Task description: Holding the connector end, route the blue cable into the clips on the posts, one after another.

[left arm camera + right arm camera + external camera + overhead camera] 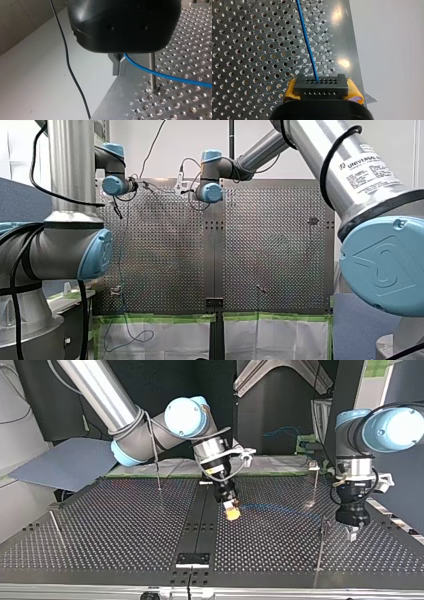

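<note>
Evidently my right pincer (322,90) has its yellow pads clamped on the black rectangular multi-hole connector (321,85). The thin blue cable (308,45) runs straight out from it over the perforated metal bench (249,50). My left pincer (119,67) hovers beside a slim metal post (152,72), and I cannot tell its grip. Gentle tension and a slow, square descent should seat the cable.

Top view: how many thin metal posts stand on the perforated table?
4 thin metal posts: left edge, back left, back right, front right beside my left gripper. Arms may hide more.
</note>
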You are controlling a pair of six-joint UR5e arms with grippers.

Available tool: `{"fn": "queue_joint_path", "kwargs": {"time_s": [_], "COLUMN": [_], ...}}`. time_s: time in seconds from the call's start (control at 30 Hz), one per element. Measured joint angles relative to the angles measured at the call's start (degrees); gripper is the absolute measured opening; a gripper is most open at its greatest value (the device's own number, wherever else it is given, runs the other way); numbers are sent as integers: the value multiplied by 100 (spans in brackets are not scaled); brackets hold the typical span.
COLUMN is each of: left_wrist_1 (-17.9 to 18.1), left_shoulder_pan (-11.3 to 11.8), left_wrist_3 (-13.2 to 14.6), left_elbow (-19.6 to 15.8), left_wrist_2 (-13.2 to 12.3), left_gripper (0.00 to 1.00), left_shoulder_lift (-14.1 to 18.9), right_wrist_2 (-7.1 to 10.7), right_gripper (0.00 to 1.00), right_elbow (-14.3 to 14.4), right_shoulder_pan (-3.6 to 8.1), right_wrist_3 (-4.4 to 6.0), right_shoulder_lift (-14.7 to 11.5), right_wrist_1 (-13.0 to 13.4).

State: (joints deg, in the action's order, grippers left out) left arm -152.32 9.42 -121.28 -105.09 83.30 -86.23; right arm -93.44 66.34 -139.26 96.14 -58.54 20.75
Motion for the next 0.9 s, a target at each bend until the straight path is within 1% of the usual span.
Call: {"fn": "queue_joint_path", "kwargs": {"time_s": [0.3,0.43,0.63,0.8,0.9], "left_wrist_1": [22,68,181,331,464], "left_shoulder_pan": [19,24,45,94,131], "left_wrist_3": [10,-2,-34,-175,-322], "left_elbow": [3,2,1,3,1], "left_wrist_2": [-3,-58,-198,-249,-263], "left_gripper": [2,2,2,2,2], "left_shoulder_lift": [-88,-108,-242,-271,-273], "right_wrist_2": [0,0,5,16,17], "right_gripper": [0,0,0,0,0], "right_elbow": [-1,-1,-19,-71,-101], "right_shoulder_pan": [43,65,98,109,118], "right_wrist_3": [3,0,-4,-6,-4], "right_shoulder_lift": [23,28,36,44,46], "right_wrist_1": [0,4,8,8,8]}}
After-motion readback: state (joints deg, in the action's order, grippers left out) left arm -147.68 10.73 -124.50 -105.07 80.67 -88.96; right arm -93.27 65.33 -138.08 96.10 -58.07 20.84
